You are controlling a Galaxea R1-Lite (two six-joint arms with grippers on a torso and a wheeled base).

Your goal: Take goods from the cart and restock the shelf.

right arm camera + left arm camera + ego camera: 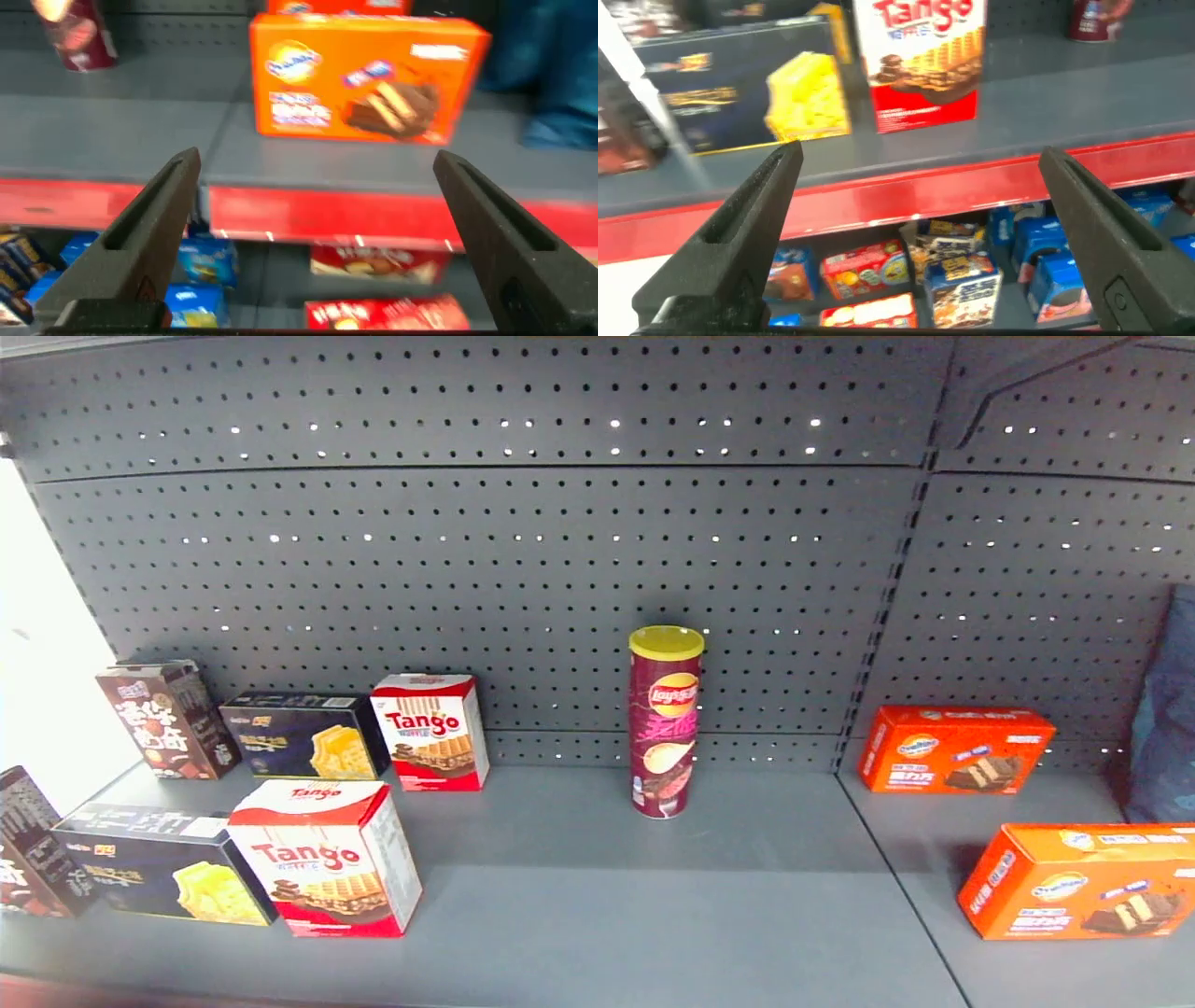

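My left gripper (pixel 920 154) is open and empty, held in front of the shelf's red front edge (pixel 971 191), facing a red-and-white wafer box (pixel 920 61) and a dark box with a yellow picture (pixel 738 89). My right gripper (pixel 316 157) is also open and empty, before the same red edge (pixel 327 215), facing an orange cake box (pixel 364 79). On the grey shelf (pixel 653 896) stand a purple chips can (pixel 665 721) with a yellow lid, two wafer boxes (pixel 322 857), two dark boxes (pixel 159 877) and two orange boxes (pixel 1083 880).
A lower shelf holds several blue and red packs (pixel 962 280) and red boxes (pixel 374 313) under the red edge. Brown boxes (pixel 168 719) stand at the far left, a blue bag (pixel 1162 728) at the far right. Perforated back panel (pixel 523 569) behind; open shelf room around the can.
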